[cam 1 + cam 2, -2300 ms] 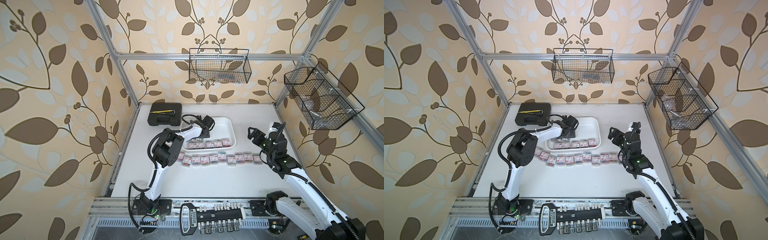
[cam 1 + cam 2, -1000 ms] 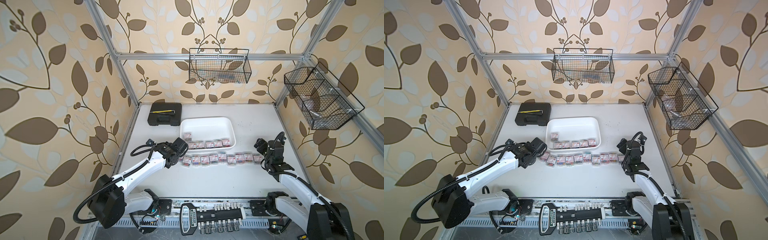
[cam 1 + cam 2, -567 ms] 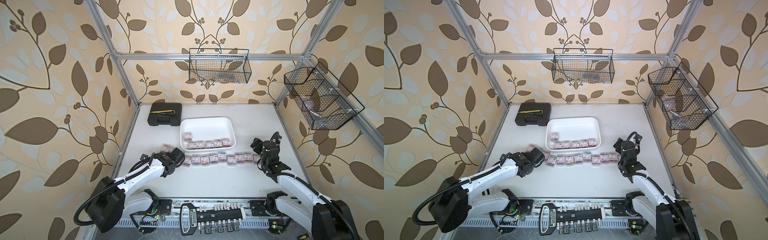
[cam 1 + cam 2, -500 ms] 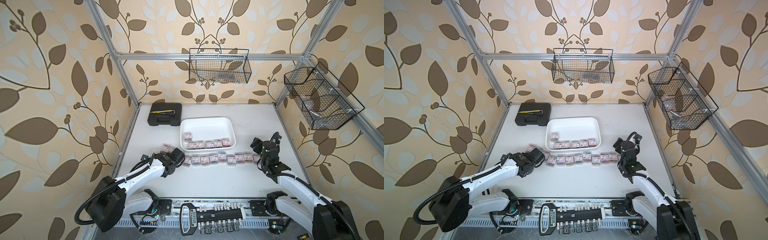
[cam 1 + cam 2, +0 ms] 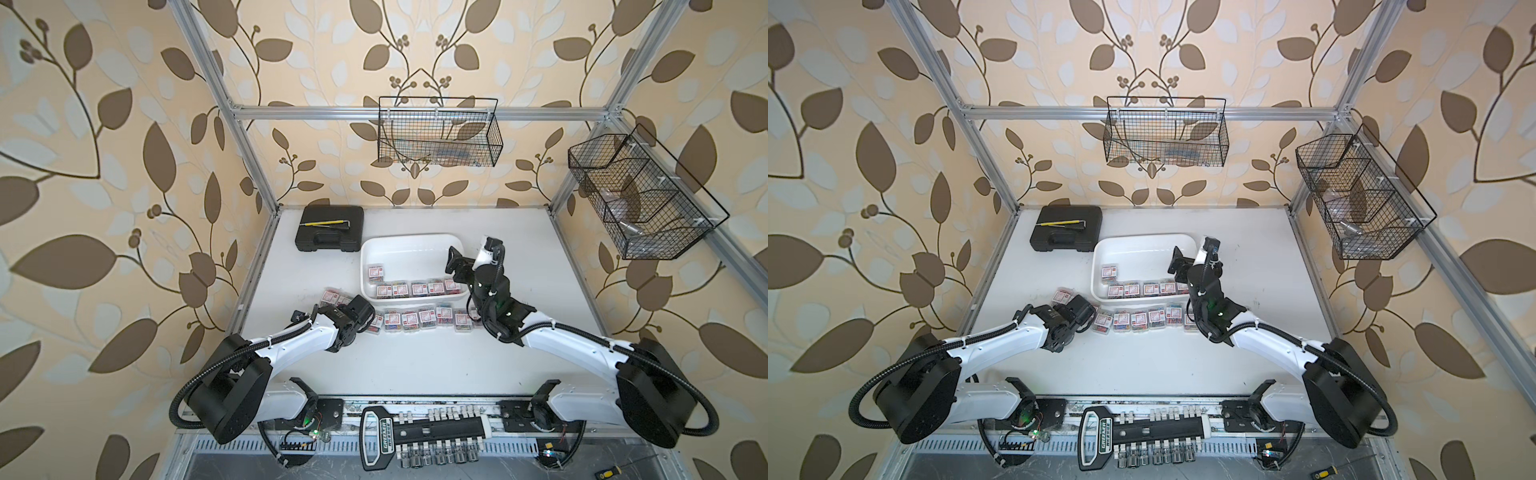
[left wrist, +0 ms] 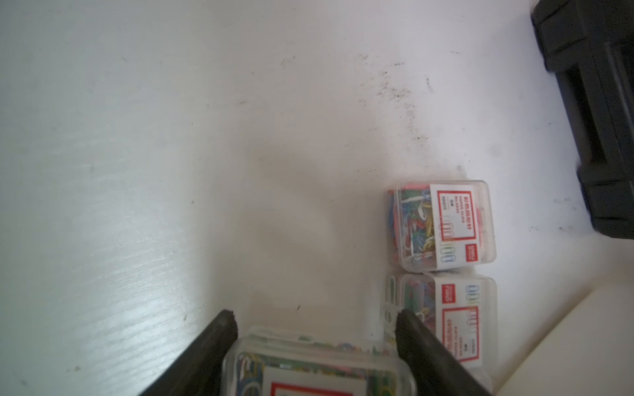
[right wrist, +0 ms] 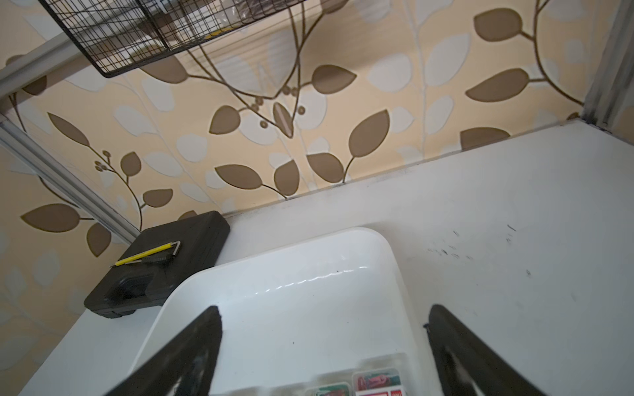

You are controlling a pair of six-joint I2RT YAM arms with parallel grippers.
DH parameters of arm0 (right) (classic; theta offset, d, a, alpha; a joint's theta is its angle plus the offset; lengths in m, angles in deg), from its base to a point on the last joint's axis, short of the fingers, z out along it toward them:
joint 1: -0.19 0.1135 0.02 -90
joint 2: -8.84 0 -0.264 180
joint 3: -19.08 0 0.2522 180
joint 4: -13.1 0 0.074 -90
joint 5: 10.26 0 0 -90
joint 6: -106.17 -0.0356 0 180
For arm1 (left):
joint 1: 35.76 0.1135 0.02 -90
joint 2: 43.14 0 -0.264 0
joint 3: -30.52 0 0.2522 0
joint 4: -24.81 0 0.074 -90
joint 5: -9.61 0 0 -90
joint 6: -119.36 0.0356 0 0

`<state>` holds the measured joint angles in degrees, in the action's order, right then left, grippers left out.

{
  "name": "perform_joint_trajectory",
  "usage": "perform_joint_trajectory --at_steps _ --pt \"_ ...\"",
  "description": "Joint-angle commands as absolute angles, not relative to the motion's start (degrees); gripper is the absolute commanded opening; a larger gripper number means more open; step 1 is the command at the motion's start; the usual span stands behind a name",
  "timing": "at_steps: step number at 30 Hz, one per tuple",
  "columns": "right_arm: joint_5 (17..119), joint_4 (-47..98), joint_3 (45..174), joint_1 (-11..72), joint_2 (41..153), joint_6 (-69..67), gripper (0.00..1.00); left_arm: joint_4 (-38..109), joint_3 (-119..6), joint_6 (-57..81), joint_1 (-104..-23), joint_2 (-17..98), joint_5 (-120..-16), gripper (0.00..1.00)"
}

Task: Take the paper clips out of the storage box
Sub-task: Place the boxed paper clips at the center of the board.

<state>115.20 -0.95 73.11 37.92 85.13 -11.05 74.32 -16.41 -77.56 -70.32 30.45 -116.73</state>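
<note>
Right tool [image 7: 324, 308], jaws wide apart and empty, hovered over the storage box [image 5: 411, 257] mid-frame, paper clips [image 5: 417, 287] inside. Left tool [image 6: 314, 313] straddled one outside, grip unclear. In that packed row, a descending finger risked knocking neighbours.

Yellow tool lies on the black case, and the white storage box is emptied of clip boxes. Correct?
No: the storage box holds six clip boxes, seen in both top views. The yellow tool does lie on the black case.
</note>
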Motion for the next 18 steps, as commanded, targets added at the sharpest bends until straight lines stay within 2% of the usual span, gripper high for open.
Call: perform_joint_trajectory --at_steps 1,4,8,13,18 --pt "116.9 -4.1 76.0 39.0 88.2 -8.6 0.94 75.9 -15.7 -79.1 -70.8 30.0 -118.2 0.82" --pt "116.7 -5.6 76.2 39.5 89.4 -9.0 0.95 76.6 -15.4 -79.4 -70.8 28.8 -118.6 0.87" --pt "116.7 -6.6 76.4 39.6 90.3 -8.9 0.95 78.0 -15.5 -78.6 -70.8 25.6 -118.9 0.99" --pt "116.9 -6.5 76.2 39.9 89.4 -9.0 0.95 81.1 -16.2 -77.0 -70.8 20.2 -120.4 0.99" --pt "117.8 -3.1 76.3 41.4 87.0 -9.3 0.95 85.2 -18.8 -70.7 -70.7 14.1 -127.8 0.99"
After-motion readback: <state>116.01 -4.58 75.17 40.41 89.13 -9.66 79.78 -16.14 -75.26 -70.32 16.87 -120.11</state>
